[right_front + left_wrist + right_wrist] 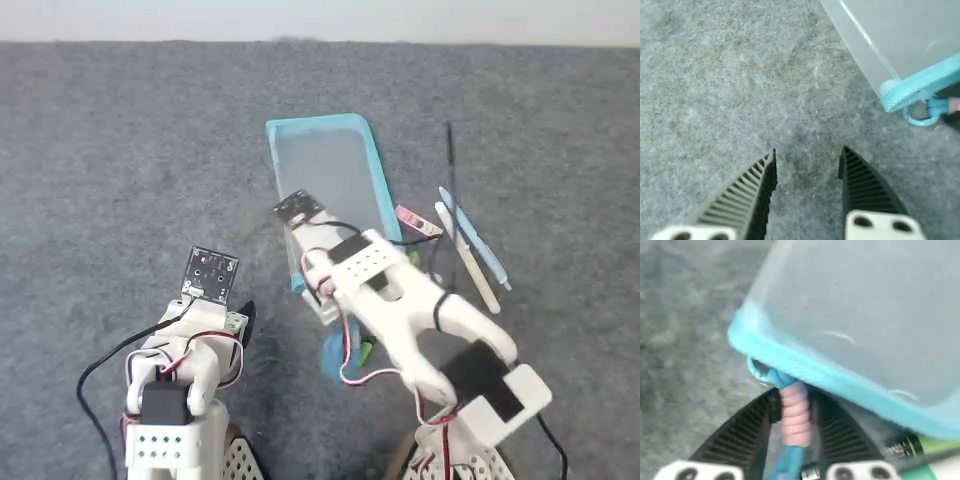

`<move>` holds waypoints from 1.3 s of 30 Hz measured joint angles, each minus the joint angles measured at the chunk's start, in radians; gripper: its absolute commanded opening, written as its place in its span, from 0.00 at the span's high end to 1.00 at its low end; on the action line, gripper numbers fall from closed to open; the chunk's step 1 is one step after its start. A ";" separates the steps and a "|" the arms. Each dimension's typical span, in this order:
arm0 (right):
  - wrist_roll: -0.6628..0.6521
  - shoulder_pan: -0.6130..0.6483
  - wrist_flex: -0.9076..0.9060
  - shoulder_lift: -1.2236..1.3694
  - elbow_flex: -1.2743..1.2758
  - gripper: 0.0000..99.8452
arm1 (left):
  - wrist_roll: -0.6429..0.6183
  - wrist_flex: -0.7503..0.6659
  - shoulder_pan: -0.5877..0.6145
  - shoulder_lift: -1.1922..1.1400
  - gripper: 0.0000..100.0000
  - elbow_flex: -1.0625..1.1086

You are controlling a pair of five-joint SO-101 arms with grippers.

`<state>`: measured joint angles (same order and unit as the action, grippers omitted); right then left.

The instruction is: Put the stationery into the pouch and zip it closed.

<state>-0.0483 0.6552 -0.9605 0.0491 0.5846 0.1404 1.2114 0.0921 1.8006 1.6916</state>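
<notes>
Right pincer (792,397) clenched on pink ribbed tab (796,415), judged the zip's pull, at the near end of the teal-edged pouch (330,170). Left pincer (808,151) released, over bare carpet (715,75) beside a near pouch corner. Pouch lies flat and appears empty; blue pen (475,238), white pen (468,258) and small pink item (418,221) lie outside, just beside its long edge away from the left arm. Assessment: loading not done; zip state cannot be told. Surface: grey carpet; pale wall strip (300,20) behind
</notes>
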 measured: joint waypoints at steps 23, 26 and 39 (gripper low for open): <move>-0.210 -0.032 -0.135 -0.664 0.133 0.99 | 0.000 0.000 0.000 0.000 0.81 0.000; -0.210 -0.032 -0.135 -0.700 0.133 0.99 | 0.000 0.000 0.000 0.000 0.81 0.000; -0.229 0.054 -0.121 -0.862 0.199 0.99 | 0.037 -0.009 0.012 0.000 0.81 0.000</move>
<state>-0.2770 0.7089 -1.0817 -0.8132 0.7841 0.1772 1.2022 0.1043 1.8006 1.6916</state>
